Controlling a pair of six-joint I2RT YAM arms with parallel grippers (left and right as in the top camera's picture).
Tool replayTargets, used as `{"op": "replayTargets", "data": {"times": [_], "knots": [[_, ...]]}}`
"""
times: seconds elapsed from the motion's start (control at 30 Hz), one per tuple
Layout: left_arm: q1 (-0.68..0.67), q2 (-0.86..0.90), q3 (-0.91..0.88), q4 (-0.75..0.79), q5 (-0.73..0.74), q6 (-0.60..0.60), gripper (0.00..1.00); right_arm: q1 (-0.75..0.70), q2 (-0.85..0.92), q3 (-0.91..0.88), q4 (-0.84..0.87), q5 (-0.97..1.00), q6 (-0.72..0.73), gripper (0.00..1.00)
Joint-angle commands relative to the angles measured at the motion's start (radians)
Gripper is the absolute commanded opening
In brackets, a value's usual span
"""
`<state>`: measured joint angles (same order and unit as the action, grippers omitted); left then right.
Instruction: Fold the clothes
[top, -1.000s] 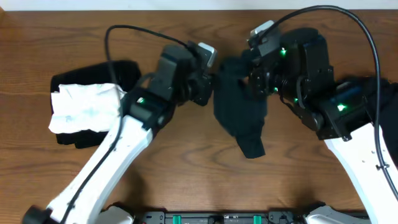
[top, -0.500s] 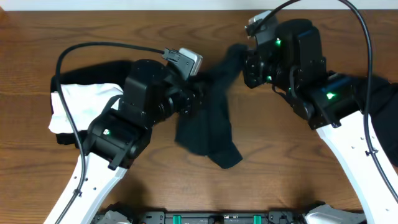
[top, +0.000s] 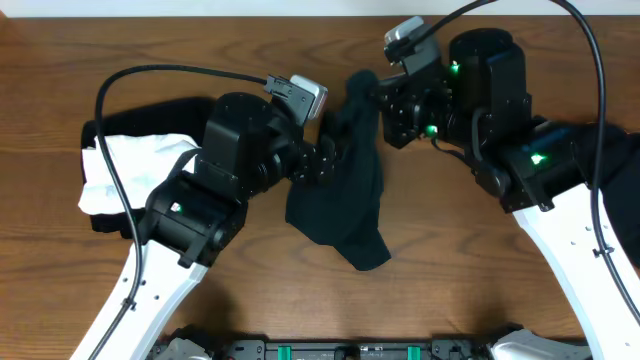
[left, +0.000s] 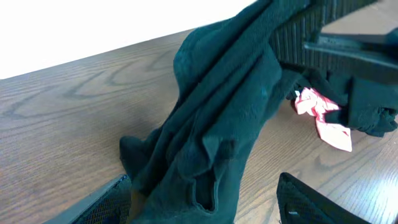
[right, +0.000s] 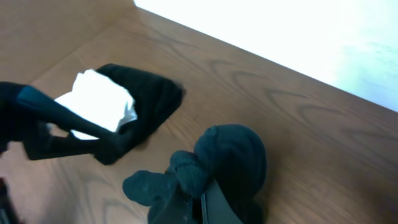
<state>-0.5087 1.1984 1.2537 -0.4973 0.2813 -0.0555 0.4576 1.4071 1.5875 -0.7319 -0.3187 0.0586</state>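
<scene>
**Right gripper pinching black shirt, left jaws standing open**

The right gripper (top: 375, 100) is clamping a bunched end of the black shirt (top: 340, 200), jaws closed on the fabric. In the right wrist view the wad of dark cloth is sitting right at the fingertips. The shirt is hanging from that grip and trailing down onto the middle of the wooden table (top: 200, 50), with its lower end lying crumpled on the wood between the two arms.

The left gripper (left: 208, 199) is standing open. Its two fingers (left: 112, 193) are showing wide apart at the bottom of the left wrist view, with the draped shirt running down between them; I cannot tell if either finger is touching it.

At the table's left a white garment (top: 130, 170) is lying on top of a folded black garment (top: 150, 115). Dark cloth (top: 622, 150) is showing at the right edge, partly hidden behind the right arm.

A piece of red and white cloth (left: 320, 118) is showing in the left wrist view beside the right arm. Any print on it is too blurred to read, and what it is attached to is unclear.
</scene>
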Motion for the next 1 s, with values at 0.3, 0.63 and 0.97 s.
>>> {"op": "replayTargets", "data": {"times": [0.3,0.63,0.97], "knots": [[-0.003,0.096,0.005,0.051,-0.002,-0.009,0.3,0.041,-0.021,0.003,-0.005,-0.043,-0.023,0.01],[-0.004,0.063,0.005,0.061,-0.002,-0.01,0.06,0.04,-0.014,0.002,-0.074,0.2,-0.022,0.02],[-0.004,-0.071,0.016,0.061,-0.002,-0.032,0.06,0.019,0.07,-0.002,-0.141,0.33,-0.007,0.36]]}}
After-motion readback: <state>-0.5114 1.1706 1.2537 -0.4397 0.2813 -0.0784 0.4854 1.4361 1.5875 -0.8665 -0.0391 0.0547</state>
